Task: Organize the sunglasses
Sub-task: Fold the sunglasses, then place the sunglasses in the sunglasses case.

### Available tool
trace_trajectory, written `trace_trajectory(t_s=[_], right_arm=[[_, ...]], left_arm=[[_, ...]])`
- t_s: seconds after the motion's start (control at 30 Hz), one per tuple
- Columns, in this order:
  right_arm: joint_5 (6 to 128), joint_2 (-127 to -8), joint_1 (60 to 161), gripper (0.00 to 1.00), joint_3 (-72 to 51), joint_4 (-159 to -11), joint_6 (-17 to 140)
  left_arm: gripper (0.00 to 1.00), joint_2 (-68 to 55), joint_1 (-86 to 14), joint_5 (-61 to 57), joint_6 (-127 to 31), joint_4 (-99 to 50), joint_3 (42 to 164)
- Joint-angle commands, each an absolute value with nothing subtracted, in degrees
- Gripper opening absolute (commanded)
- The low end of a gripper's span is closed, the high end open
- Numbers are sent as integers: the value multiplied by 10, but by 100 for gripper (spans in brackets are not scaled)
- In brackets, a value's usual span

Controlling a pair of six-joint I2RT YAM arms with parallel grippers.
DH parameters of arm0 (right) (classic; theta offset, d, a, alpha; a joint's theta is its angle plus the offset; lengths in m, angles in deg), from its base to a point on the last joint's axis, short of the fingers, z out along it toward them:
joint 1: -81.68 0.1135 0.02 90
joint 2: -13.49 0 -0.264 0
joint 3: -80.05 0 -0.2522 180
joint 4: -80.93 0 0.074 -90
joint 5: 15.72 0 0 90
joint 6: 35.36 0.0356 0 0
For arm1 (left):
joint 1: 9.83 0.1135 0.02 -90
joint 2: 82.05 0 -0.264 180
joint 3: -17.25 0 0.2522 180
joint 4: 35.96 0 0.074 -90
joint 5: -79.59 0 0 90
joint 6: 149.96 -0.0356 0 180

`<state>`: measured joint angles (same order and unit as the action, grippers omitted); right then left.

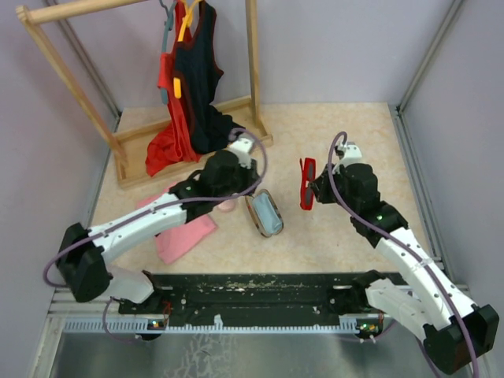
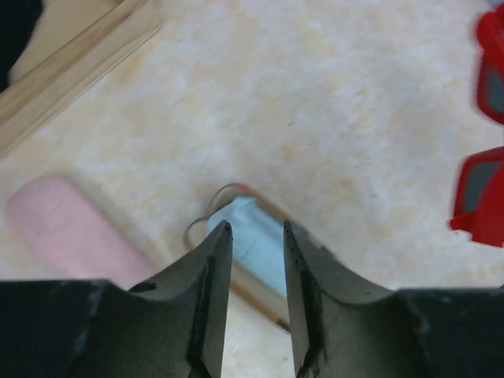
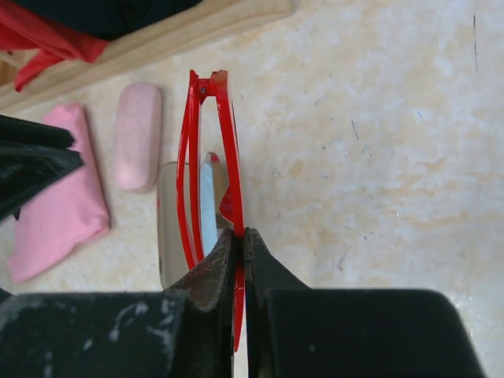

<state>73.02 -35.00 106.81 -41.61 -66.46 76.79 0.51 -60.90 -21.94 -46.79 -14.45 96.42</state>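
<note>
While the right gripper (image 3: 242, 236) stands clamped on the lower edge of the red sunglasses (image 3: 228, 142), the folded pair hangs on edge above the table (image 1: 339, 236), lenses upright, to the right of an open oval case (image 1: 252, 213) and clear of it. Across the workspace the left gripper (image 2: 256, 232) hovers high above the table near that case, its two fingers parted with nothing between them, a light blue cloth (image 2: 250, 216) showing in the gap below. A closed pink case (image 3: 136, 135) lies beyond the open one, beside a folded pink fabric (image 3: 55, 197) near the left arm. At the back of the table, a wooden clothes rack (image 1: 126, 165) carries red and black garments (image 1: 193, 87) on hangers.
</note>
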Motion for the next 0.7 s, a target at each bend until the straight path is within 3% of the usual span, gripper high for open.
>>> trace_trajectory(t_s=[0.0,0.07,0.3,0.67], right_arm=[[754,-362,1071,0,-408,-655,772],[752,-364,1072,0,-413,-657,773],[704,-387,1072,0,-419,-662,764],[679,-405,1072,0,-408,-641,745]], left_arm=[[43,-83,-557,-189,-350,-214,844],[50,-108,-552,-188,-303,-240,789],[63,-99,-552,-147,-200,-338,676],[62,-3,-548,-123,-160,-367,693]])
